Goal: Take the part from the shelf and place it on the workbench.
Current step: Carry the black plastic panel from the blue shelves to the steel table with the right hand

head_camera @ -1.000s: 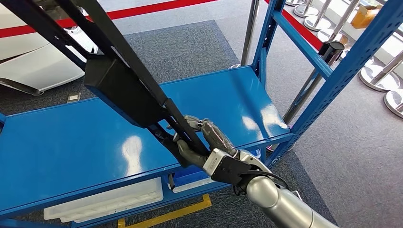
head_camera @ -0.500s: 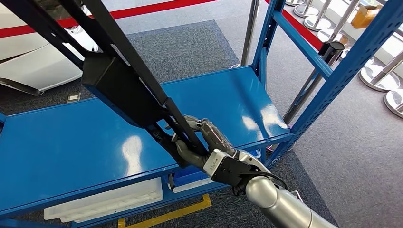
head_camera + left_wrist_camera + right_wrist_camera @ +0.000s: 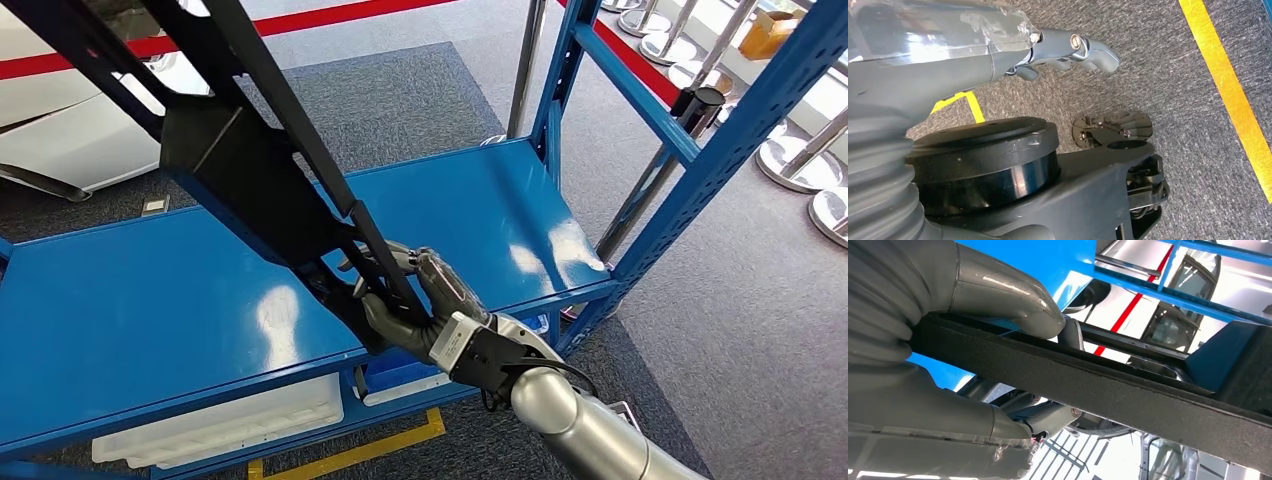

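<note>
Black part [image 3: 250,170] in right hand [image 3: 415,300]

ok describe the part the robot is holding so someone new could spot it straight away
Start at the big glossy blue metal shelf. Slanting up across it toward the far left is a long black part of flat metal bars with a boxy black block midway, its near end gripped by the right hand. It is the one black, tilted thing above the shelf.

Industrial demo hall or showroom floor, blue steel shelving rack [image 3: 480,215], grey carpet [image 3: 400,100] with red line [image 3: 300,18], chrome stanchion bases [image 3: 795,165], yellow floor tape [image 3: 1233,95]
</note>
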Tool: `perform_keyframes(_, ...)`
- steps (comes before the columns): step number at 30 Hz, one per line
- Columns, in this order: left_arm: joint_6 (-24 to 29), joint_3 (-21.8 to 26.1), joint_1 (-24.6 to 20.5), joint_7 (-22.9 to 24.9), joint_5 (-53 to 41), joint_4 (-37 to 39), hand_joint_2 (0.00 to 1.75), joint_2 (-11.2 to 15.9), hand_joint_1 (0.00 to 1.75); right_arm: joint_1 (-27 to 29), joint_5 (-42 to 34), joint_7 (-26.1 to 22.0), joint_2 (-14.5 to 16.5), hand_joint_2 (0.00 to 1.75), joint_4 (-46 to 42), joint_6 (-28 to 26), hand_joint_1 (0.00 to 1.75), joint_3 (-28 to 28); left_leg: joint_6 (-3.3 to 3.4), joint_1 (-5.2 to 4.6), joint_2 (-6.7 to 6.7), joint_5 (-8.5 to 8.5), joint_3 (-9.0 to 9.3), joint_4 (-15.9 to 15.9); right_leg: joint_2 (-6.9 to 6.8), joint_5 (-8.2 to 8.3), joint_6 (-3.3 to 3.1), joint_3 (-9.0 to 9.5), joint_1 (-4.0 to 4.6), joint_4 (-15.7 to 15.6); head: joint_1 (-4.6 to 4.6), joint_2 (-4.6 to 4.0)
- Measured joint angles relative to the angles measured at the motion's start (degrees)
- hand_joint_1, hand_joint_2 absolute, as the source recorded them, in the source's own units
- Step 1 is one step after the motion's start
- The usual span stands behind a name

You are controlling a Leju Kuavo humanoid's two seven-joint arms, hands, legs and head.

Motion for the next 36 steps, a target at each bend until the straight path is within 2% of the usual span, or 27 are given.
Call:
perform_keyframes(14, -1.05, 0.34, 0.0, 0.34, -0.45, 0.0, 1.75, 0.0, 0.0, -0.06, -0.1, -0.16, 0.38, 1.75, 1.23, 0.15, 1.75, 0.17, 0.22, -0.25, 0.01, -0.2, -0.04, 0.19, -0.12, -0.06, 0.13, 0.02, -0.27, -0.02, -0.14, 0.0)
perform_keyframes(18, -1.56, 0.34, 0.0, 0.39, -0.73, 0.0, 1.75, 0.0, 0.0, -0.06, -0.1, -0.08, 0.38, 1.75, 1.43, 0.15, 1.75, 0.35, 0.63, -0.5, 0.01, -0.38, -0.07, 0.4, -0.15, -0.11, 0.51, 0.09, -0.56, -0.03, -0.21, 0.0)
perform_keyframes(21, -2.27, 0.34, -0.02, 0.54, -1.2, 0.0, 1.75, 0.0, 0.0, -0.05, -0.05, 0.2, 0.38, 1.75, 1.45, 0.1, 1.75, 0.37, 1.27, -0.38, 0.07, 0.15, 0.2, -0.2, -0.19, -0.27, 1.13, 0.12, -0.72, 0.12, -0.28, 0.0)
perform_keyframes(22, -2.5, 0.34, -0.05, 0.62, -1.33, 0.0, 1.75, 0.0, 0.0, -0.06, -0.02, 0.35, 0.38, 1.75, 1.45, 0.07, 1.75, 0.38, 1.52, -0.2, 0.14, 0.46, 0.33, -0.62, -0.21, -1.07, 1.38, -0.15, -0.74, 0.91, -0.17, 0.0)
perform_keyframes(23, -2.67, 0.34, -0.08, 0.69, -1.44, 0.0, 1.75, 0.0, 0.0, -0.04, 0.04, 0.51, 0.38, 1.75, 1.45, 0.01, 1.75, 0.38, 1.71, 0.01, 0.21, 0.72, 0.42, -1.02, -0.21, -2.61, 1.61, -0.91, -0.78, 2.88, 0.02, 0.0)
perform_keyframes(25, -2.91, 0.34, -0.12, 0.82, -1.61, 0.0, 1.75, 0.0, 0.0, 0.1, 0.18, 0.81, 0.34, 1.75, 1.45, -0.12, 1.75, 0.39, 1.85, 0.12, 0.33, 0.89, 0.27, -1.13, -0.23, -6.58, 2.08, -3.66, -1.05, 9.59, 0.61, 0.0)
perform_keyframes(26, -2.97, 0.34, -0.12, 0.86, -1.66, 0.0, 1.75, 0.0, 0.0, 0.25, 0.24, 0.92, 0.31, 1.75, 1.45, -0.17, 1.75, 0.39, 1.82, 0.18, 0.36, 0.91, 0.11, -1.06, -0.24, -8.01, 2.32, -5.09, -1.21, 13.06, 0.84, 0.0)
perform_keyframes(27, -3.01, 0.34, -0.11, 0.89, -1.68, 0.0, 1.75, 0.0, 0.0, 0.4, 0.29, 1.02, 0.28, 1.75, 1.45, -0.19, 1.75, 0.39, 1.75, 0.28, 0.39, 0.95, -0.06, -0.94, -0.24, -8.35, 2.58, -5.81, -1.41, 15.02, 1.03, 0.0)
perform_keyframes(28, -3.02, 0.34, -0.1, 0.9, -1.7, 0.0, 1.75, 0.0, 0.0, 0.52, 0.32, 1.11, 0.25, 1.75, 1.45, -0.21, 1.75, 0.39, 1.63, 0.45, 0.41, 0.98, -0.24, -0.76, -0.25, -7.56, 2.84, -5.53, -1.63, 14.9, 1.2, 0.0)
perform_keyframes(29, -3.04, 0.34, -0.11, 0.91, -1.72, 0.0, 1.75, 0.0, 0.0, 0.58, 0.33, 1.2, 0.22, 1.75, 1.45, -0.25, 1.75, 0.39, 1.42, 0.67, 0.41, 0.98, -0.44, -0.46, -0.29, -5.87, 3.15, -4.14, -1.9, 12.53, 1.35, 0.0)
perform_keyframes(31, -3.13, 0.34, -0.17, 0.91, -1.76, 0.0, 1.75, 0.03, 0.0, 0.59, 0.37, 1.42, 0.21, 1.75, 1.45, -0.33, 1.75, 0.4, 0.63, 0.96, 0.38, 0.85, -1.03, 0.4, -0.24, -2.94, 3.63, -0.27, -2.31, 5.27, 1.88, 0.0)
perform_keyframes(32, -3.17, 0.34, -0.21, 0.93, -1.79, 0.0, 1.75, 0.05, 0.0, 0.61, 0.39, 1.53, 0.2, 1.75, 1.41, -0.37, 1.75, 0.4, 0.16, 0.97, 0.33, 0.84, -1.3, 0.79, -0.07, -2.18, 3.49, 0.85, -2.34, 2.95, 2.16, 0.0)
perform_keyframes(33, -3.19, 0.34, -0.24, 0.94, -1.82, 0.0, 1.75, 0.08, 0.0, 0.63, 0.43, 1.62, 0.16, 1.75, 1.37, -0.41, 1.75, 0.4, -0.31, 0.89, 0.26, 0.93, -1.56, 1.14, 0.12, -2.12, 3.11, 1.19, -2.32, 1.94, 2.29, 0.0)
perform_keyframes(36, -3.17, 0.33, -0.22, 1.01, -1.86, 0.0, 1.75, 0.1, 0.0, 0.72, 0.58, 1.83, 0.06, 1.75, 1.28, -0.57, 1.75, 0.4, -1.5, 1.02, 0.1, 1.3, -2.03, 1.63, 0.33, -1.69, 1.35, 0.21, -2.05, 2.17, 1.49, 0.0)
